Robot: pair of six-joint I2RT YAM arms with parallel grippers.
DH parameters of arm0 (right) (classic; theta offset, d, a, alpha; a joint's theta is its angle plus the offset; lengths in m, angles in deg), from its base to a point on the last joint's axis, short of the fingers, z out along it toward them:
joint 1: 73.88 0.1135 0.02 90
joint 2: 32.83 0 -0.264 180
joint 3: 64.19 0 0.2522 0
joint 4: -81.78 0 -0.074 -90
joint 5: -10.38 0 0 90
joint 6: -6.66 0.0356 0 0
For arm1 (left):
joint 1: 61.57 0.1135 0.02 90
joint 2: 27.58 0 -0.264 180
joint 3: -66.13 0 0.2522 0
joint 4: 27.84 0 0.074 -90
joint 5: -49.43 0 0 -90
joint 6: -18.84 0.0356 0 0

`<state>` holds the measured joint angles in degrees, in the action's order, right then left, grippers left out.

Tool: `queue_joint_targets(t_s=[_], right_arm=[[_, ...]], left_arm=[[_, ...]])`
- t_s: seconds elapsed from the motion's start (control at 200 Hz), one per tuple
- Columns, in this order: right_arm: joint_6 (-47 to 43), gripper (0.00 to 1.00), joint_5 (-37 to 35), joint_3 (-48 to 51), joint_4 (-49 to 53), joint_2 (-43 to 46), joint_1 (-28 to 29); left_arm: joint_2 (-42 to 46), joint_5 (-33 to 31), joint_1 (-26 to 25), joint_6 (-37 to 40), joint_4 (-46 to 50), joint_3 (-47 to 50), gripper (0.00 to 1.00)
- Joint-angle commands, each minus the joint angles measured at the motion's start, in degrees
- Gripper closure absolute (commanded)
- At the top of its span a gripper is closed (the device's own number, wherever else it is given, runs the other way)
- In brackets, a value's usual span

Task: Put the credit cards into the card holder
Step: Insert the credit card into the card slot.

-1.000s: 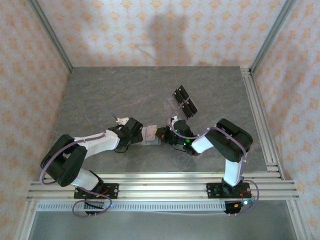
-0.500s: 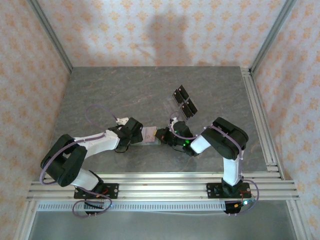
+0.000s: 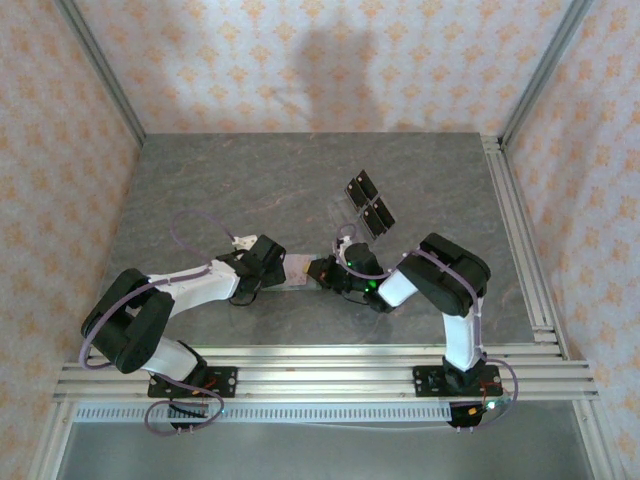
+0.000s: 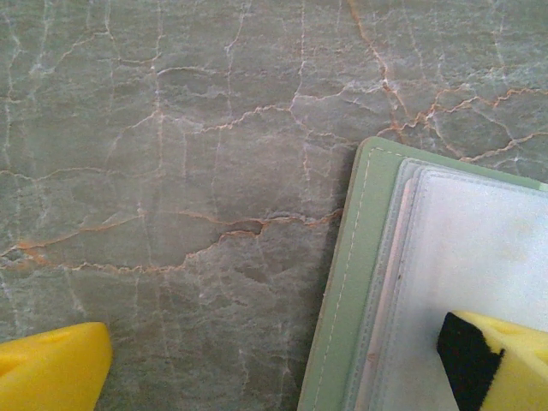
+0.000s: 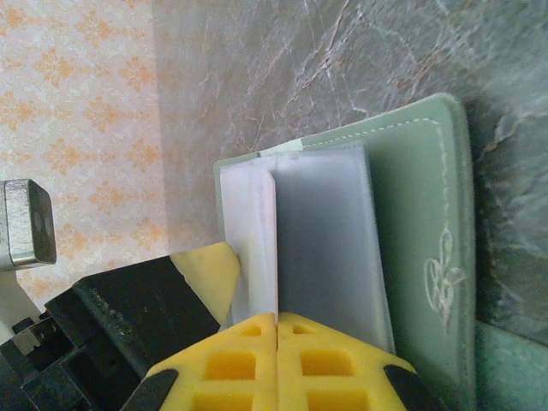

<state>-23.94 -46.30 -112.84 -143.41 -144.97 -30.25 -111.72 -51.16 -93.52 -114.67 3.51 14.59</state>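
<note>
The sage-green card holder [image 4: 349, 282] lies open on the table, its embossed flap [image 5: 419, 205] to the right in the right wrist view. My right gripper [image 5: 276, 321] is shut at the edge of one of the holder's pale plastic sleeve pages, turning it. My left gripper [image 4: 274, 368] is open and straddles the holder's left edge. One of its yellow fingertips [image 4: 501, 360] rests on the pale inside, the other on bare table. From above, the two grippers [image 3: 280, 265] [image 3: 318, 270] face each other across the holder.
A small stand with dark rectangular panels [image 3: 369, 203] sits just behind the right gripper. Aluminium rails [image 3: 520, 230] run along the table's right side and near edge. Patterned walls close in the back and both sides.
The right gripper has slid a little to the left with the sleeve page, toward the left gripper. Less of the holder shows between them. The left arm has stayed put.
</note>
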Motion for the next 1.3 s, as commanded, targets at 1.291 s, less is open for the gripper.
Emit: queue_joint_targets(t_s=[1.291], right_arm=[[-2.4, 1.0, 8.3, -5.1, 3.8, -4.8, 0.1]], left_arm=[[1.5, -8.6, 1.8, -5.5, 14.7, -0.2, 0.0]])
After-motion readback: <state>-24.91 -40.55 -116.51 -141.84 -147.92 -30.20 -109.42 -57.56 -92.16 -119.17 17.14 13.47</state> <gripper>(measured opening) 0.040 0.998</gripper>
